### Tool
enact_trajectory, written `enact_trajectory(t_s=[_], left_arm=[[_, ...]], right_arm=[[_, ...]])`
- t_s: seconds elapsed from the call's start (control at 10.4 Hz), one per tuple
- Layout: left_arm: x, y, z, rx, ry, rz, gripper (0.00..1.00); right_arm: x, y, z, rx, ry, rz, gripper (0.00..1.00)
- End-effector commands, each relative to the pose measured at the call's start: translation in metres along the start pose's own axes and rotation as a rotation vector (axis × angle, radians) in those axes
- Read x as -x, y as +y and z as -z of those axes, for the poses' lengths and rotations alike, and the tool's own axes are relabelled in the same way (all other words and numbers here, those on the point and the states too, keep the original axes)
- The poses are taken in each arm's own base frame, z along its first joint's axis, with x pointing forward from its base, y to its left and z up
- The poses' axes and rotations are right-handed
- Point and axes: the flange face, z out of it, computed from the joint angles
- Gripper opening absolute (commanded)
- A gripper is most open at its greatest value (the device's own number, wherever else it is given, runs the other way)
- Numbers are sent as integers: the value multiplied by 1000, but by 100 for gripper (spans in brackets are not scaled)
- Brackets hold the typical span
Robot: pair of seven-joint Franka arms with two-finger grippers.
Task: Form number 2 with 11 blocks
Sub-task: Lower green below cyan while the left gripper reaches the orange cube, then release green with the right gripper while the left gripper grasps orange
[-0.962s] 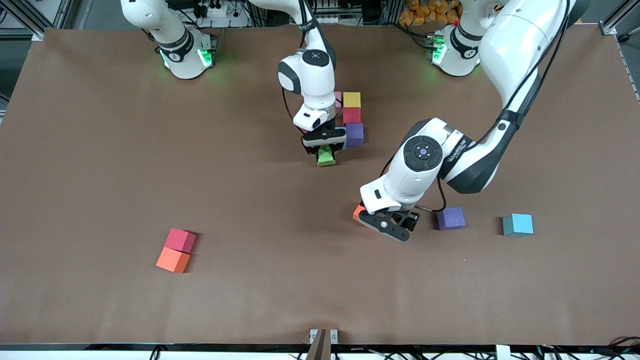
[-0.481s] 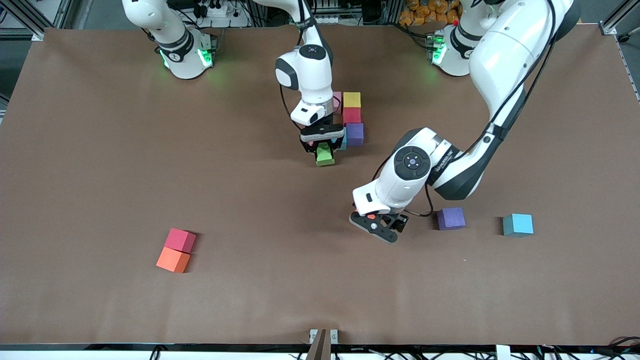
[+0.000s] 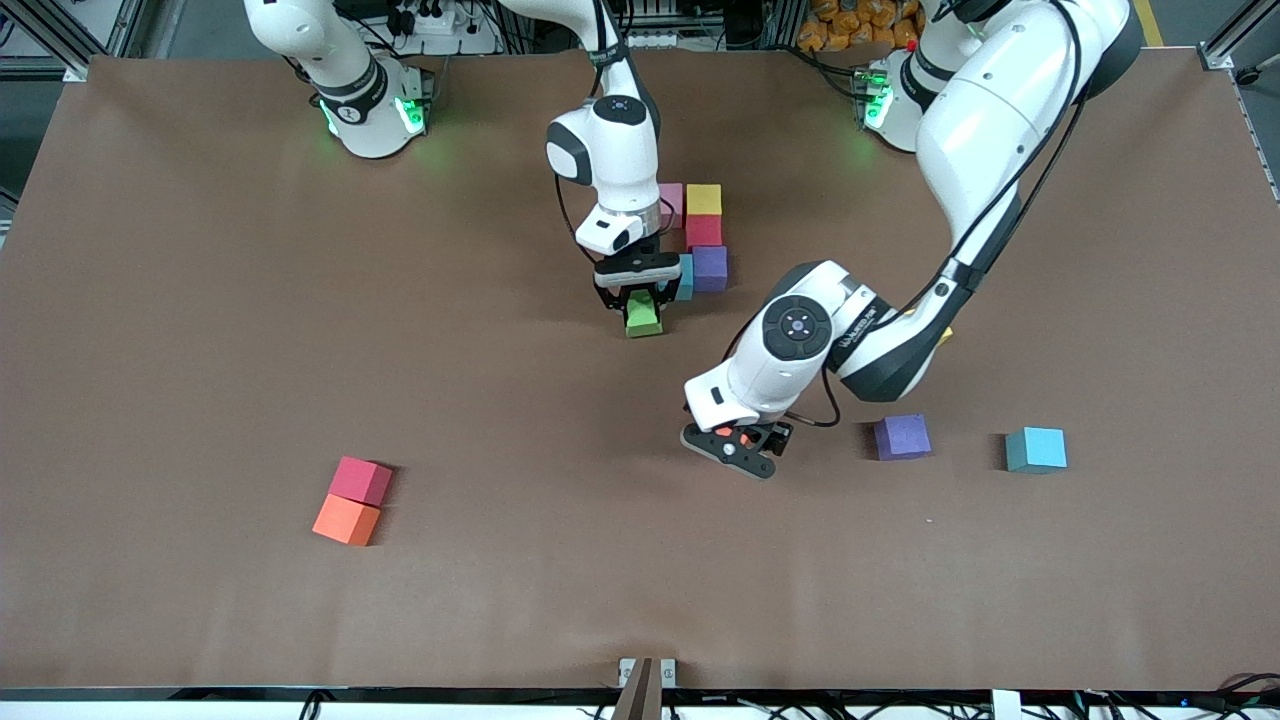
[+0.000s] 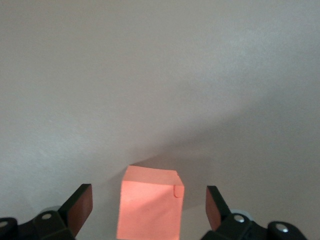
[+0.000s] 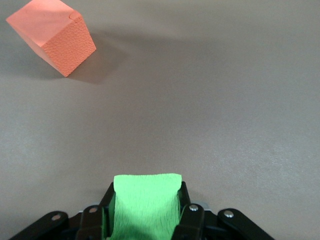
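Right gripper is clamped on a green block, squeezing it so the foam bulges between the fingers, at the camera-side edge of the partial number 2. That cluster so far: pink, yellow, red, purple and a light blue block half hidden by the wrist. So approx 5 placed plus green in hand; well short of 11.

Left gripper hangs low w/ jaws wide apart, still above an orange block on the table; fingers not touching it. Looks like a pick is about to start.

Loose blocks further out: purple one and light blue one toward the left arm's end, red one touching another orange one toward the right arm's end.

Risks, as I judge them:
- Green is compressed; on release it may spring back and nudge the light blue neighbour, skewing the row.
- Wrist hides part of the cluster, so alignment can't be checked.
- Orange block sits slightly rotated vs the left jaws; closing could twist it or grip on corners, giving a crooked hold.
- Both arms heading to the same cluster could crowd each other.
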Motion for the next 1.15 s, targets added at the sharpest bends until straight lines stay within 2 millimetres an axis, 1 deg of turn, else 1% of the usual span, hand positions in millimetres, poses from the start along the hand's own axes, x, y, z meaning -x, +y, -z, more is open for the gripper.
enact_trajectory(t_s=[0.0,0.29,0.38,0.48,0.67,0.77,0.87,0.96,1.06], left_arm=[[3,-1,-12,-19,-3,18,100],[7,-3,-20,-25,-17,21,100],[10,2,-24,-24,-26,13,100],[14,3,-29,-24,-36,10,100],[17,-4,-39,-41,-51,13,100],[18,-2,-43,-42,-56,11,100],[19,-7,-45,-50,-59,15,100],[20,-7,-52,-47,-64,16,100],[19,-7,-52,-43,-57,16,100]], right_arm=[[6,1,-1,9,25,-26,13],[9,1,-3,15,26,-22,13],[11,0,-4,16,27,-16,14],[13,0,-5,19,25,-17,15],[15,2,-6,23,23,-20,16],[19,0,-5,23,22,-14,16],[20,4,-7,30,18,-15,16],[22,5,-7,33,16,-16,16],[23,3,-6,31,16,-38,16]])
